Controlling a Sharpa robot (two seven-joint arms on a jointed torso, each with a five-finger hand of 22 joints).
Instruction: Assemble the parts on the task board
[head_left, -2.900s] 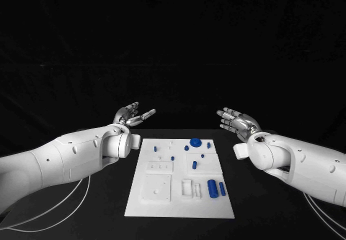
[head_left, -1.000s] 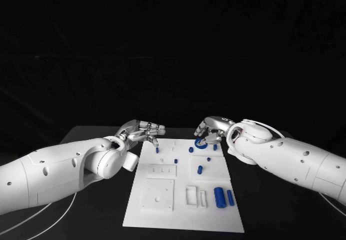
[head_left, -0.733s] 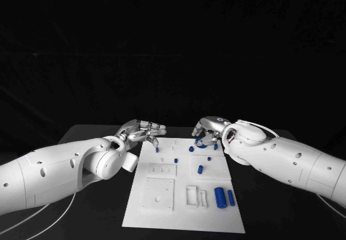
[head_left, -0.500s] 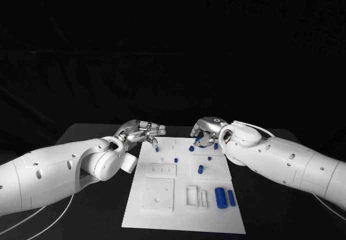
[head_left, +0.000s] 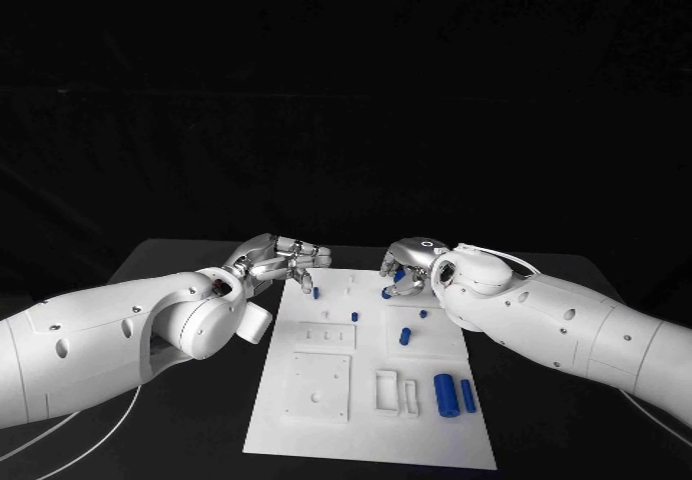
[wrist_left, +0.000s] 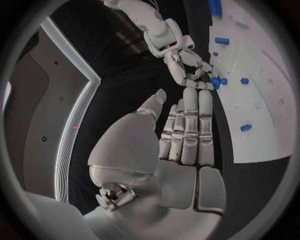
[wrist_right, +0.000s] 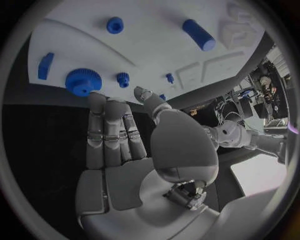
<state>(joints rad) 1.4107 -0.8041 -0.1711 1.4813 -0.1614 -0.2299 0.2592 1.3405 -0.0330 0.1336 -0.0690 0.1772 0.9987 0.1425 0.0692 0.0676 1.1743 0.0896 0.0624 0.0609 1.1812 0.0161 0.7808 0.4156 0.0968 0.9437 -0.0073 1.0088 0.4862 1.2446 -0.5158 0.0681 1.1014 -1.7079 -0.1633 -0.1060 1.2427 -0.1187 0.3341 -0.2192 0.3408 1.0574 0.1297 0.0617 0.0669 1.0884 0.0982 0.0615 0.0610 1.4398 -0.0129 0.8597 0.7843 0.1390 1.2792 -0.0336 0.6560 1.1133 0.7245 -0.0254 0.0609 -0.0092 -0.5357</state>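
The white task board (head_left: 329, 405) lies lengthwise on the black table. At its far end stands a blue round knob (wrist_right: 83, 81), and the straight fingers of my right hand (head_left: 408, 264) reach down to it. The fingertips (wrist_right: 95, 96) are at its rim and the thumb stays off it. My left hand (head_left: 280, 257) hovers over the far left corner, fingers straight, thumb apart and nothing in it, high above a small blue peg (head_left: 315, 292). The left wrist view shows the right hand (wrist_left: 185, 70) bent over the knob (wrist_left: 217, 81).
More blue parts lie on the board: a thick cylinder (head_left: 446, 394) and a thin bar (head_left: 467, 395) at the near right, and a block (head_left: 404, 336) and small pegs (head_left: 353, 316) mid-board. White raised fixtures (head_left: 389, 390) occupy the near half. Black table surrounds the board.
Both hands have moved in from spread poses to the board's far end, the right one coming down. Over the last second the right hand has edged left at the knob; the left hand has barely moved.
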